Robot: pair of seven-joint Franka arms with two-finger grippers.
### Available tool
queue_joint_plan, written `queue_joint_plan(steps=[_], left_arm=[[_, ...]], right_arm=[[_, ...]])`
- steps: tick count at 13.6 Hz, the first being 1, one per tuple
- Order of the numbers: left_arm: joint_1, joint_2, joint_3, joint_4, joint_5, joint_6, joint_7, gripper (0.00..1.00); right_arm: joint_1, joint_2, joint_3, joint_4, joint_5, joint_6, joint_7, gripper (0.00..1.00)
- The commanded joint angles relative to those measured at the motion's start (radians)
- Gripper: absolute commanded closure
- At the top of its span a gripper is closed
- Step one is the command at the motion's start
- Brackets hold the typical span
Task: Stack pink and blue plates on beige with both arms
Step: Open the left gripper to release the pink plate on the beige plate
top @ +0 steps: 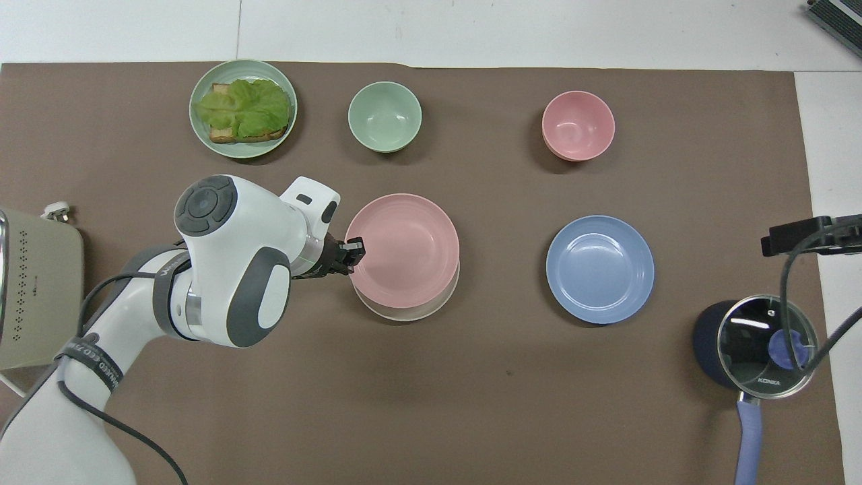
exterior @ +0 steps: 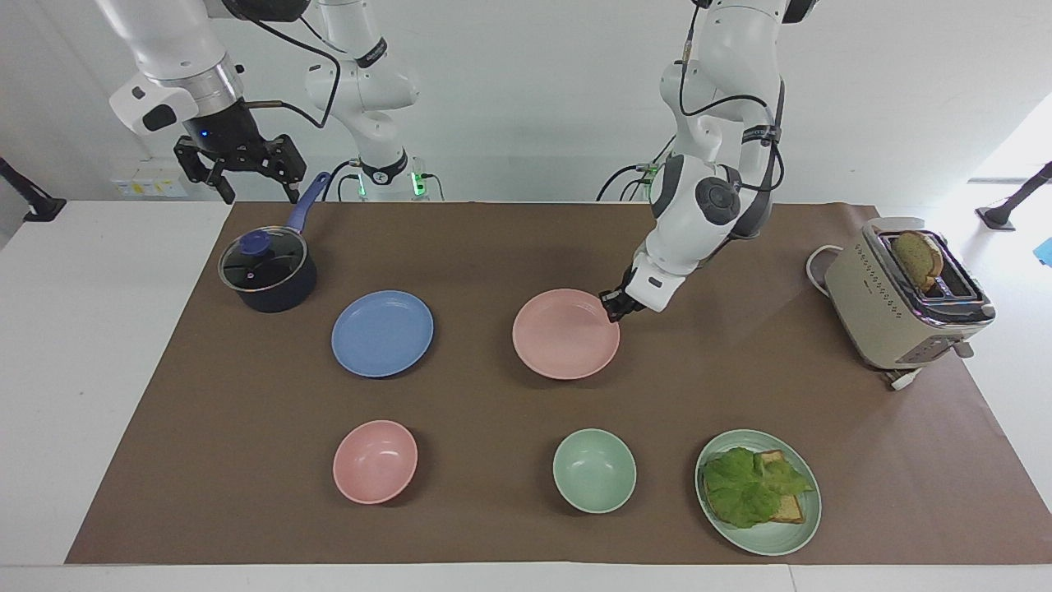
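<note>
The pink plate (exterior: pixel 565 334) (top: pixel 406 249) lies level over the beige plate (top: pixel 412 314), of which only a thin crescent shows in the overhead view. I cannot tell whether the two touch. My left gripper (exterior: pixel 612 306) (top: pixel 355 250) is shut on the pink plate's rim, on the side toward the left arm's end. The blue plate (exterior: pixel 382 333) (top: pixel 599 269) lies flat on the mat beside them, toward the right arm's end. My right gripper (exterior: pixel 238 168) waits open and raised, above the mat's corner by the saucepan.
A dark saucepan with a glass lid (exterior: pixel 267 271) stands at the right arm's end. A toaster (exterior: pixel 904 292) with bread stands at the left arm's end. Farther from the robots are a pink bowl (exterior: pixel 375 461), a green bowl (exterior: pixel 594 470) and a green plate with lettuce and toast (exterior: pixel 758 492).
</note>
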Motion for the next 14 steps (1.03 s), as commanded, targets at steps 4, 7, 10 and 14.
queue_joint_plan(steps=[4,7,10,14], left_arm=[[-0.023,-0.033,0.018,-0.043,-0.02,0.022,-0.007,1.0],[-0.021,-0.024,0.02,-0.029,-0.014,0.029,0.022,0.21],[-0.016,-0.023,0.021,-0.025,-0.011,0.037,0.026,0.0],[0.008,-0.024,0.03,0.004,0.008,0.002,0.026,0.0]], right_arm=[[-0.013,-0.001,0.008,0.001,0.002,0.004,-0.018,0.0],[-0.013,-0.001,0.008,0.001,0.002,0.004,-0.018,0.0],[-0.013,-0.001,0.008,0.001,0.002,0.004,-0.018,0.0],[-0.013,-0.001,0.008,0.002,0.002,0.004,-0.018,0.0]])
